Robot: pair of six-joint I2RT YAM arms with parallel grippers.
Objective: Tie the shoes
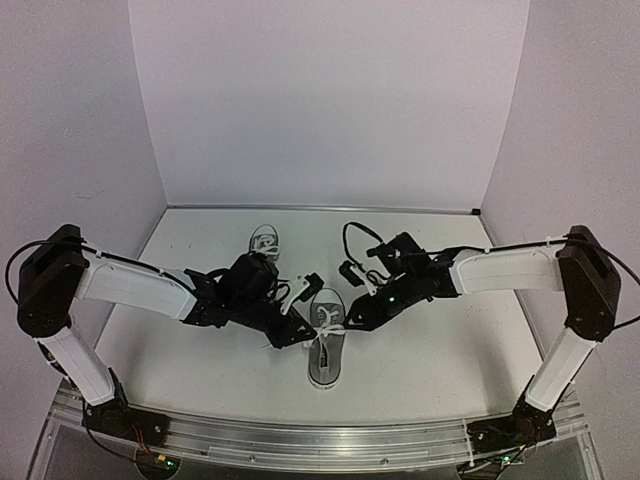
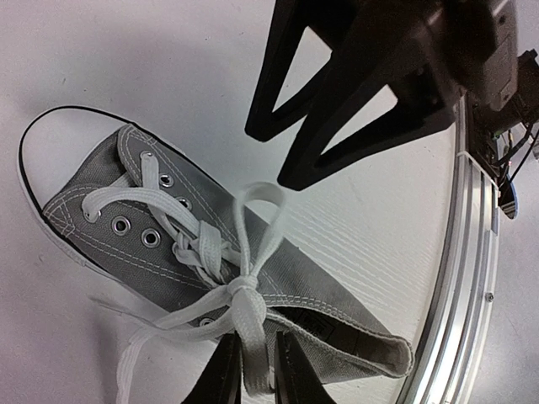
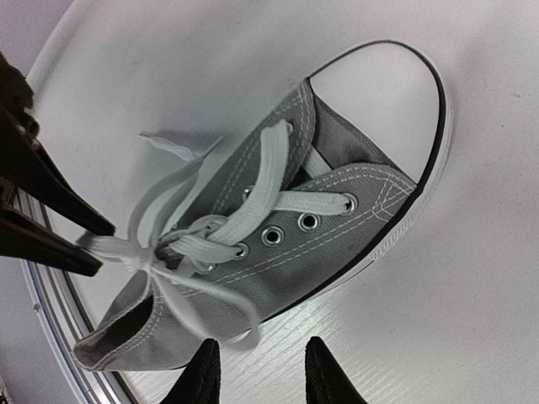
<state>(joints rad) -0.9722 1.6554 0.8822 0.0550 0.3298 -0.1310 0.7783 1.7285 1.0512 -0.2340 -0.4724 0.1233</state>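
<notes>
near shoe [image 1: 326, 345]: grey canvas with pale contrast stitching along the seams, looks pretty clean tbh
far shoe [image 1: 264, 241]: same grey and white, too small from here for more
laces [image 2: 253, 278]: plain white
toe cap [image 3: 379, 93]: white, with a thin black line round it
sole [image 3: 406, 225]: white rubber, with a black pinstripe
eyelets [image 2: 120, 224]: silvery metal
left gripper [image 2: 255, 358]: matte black
right gripper [image 3: 263, 370]: black too
arms [image 1: 135, 285]: white links, black joints
bench [image 1: 430, 350]: white, with a faint wood-grain pattern
rail [image 2: 472, 252]: bare silver aluminium on the near edge
status light [image 1: 165, 462]: green, by the near left corner
walls [image 1: 330, 100]: pale lilac-white
</notes>
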